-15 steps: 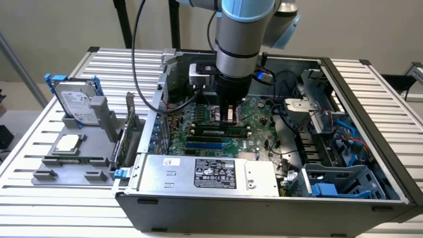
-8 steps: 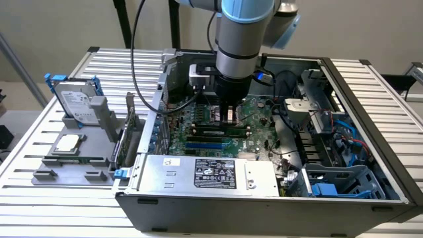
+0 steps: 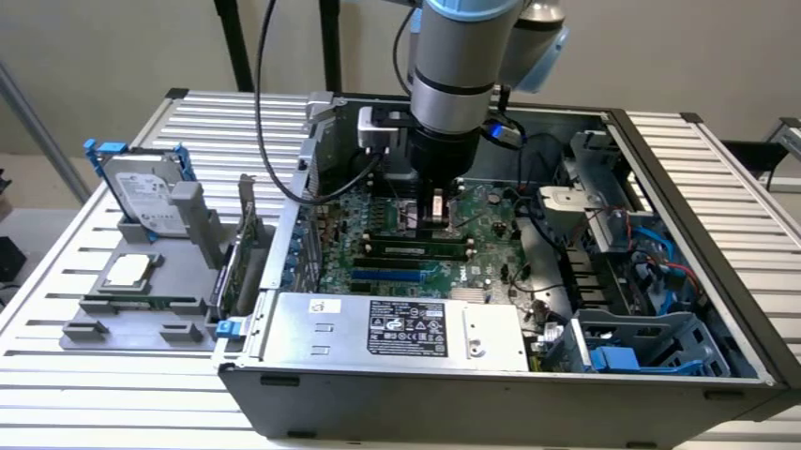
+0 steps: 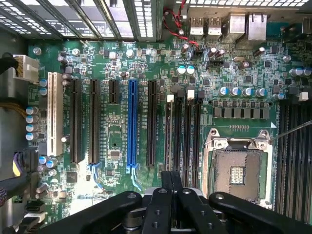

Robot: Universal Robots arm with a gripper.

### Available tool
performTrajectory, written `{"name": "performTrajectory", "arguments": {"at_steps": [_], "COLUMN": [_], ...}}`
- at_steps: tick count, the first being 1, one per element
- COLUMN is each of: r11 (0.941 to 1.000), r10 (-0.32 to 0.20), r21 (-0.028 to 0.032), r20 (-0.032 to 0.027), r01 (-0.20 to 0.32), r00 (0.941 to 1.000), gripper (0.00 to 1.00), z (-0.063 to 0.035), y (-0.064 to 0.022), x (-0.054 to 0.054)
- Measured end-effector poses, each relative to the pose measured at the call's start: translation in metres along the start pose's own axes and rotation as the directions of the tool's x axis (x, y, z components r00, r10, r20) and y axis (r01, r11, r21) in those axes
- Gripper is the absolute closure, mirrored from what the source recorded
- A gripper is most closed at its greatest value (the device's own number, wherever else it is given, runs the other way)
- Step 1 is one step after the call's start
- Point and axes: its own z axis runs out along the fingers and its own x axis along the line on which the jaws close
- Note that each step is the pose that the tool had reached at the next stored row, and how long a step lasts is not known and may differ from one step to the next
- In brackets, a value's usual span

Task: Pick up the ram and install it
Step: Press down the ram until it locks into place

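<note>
My gripper [image 3: 433, 214] hangs inside the open computer case, a little above the green motherboard [image 3: 482, 211]. In the wrist view its black fingers [image 4: 170, 179] are pressed together with nothing between them, over a group of black slots [image 4: 183, 136]. A long, thin dark-green stick with black chips, which looks like the ram [image 3: 407, 249], stands along a slot just in front of the gripper, apart from it. A thin green strip [image 3: 141, 302] lies in the front groove of the grey fixture; I cannot tell what it is.
The grey fixture [image 3: 88, 333] at the exterior view's left holds a hard drive [image 3: 144, 192], a square silver processor chip [image 3: 129, 270] and an upright expansion card [image 3: 247, 246]. Around the motherboard are the case walls, the power supply [image 3: 394, 328], the processor socket [image 4: 237, 173] and a blue slot [image 4: 131, 124].
</note>
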Motion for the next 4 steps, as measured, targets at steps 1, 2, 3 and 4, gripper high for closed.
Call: {"name": "performTrajectory", "arguments": {"at_steps": [1,2,3,4], "r11": [1.0000,1.0000,1.0000,1.0000], "r10": [0.000,0.000,0.000,0.000], "r21": [-0.0001,-0.0001,-0.0001,-0.0001], "r20": [-0.0001,-0.0002,-0.0002,-0.0001], "r01": [0.000,0.000,0.000,0.000], "r00": [1.0000,1.0000,1.0000,1.0000], "gripper": [0.89,0.89,0.89,0.89], "z": [-0.0001,-0.0001,-0.0001,-0.0001], "y": [0.0000,0.0000,0.0000,0.0000], "x": [0.0000,0.0000,0.0000,0.0000]}}
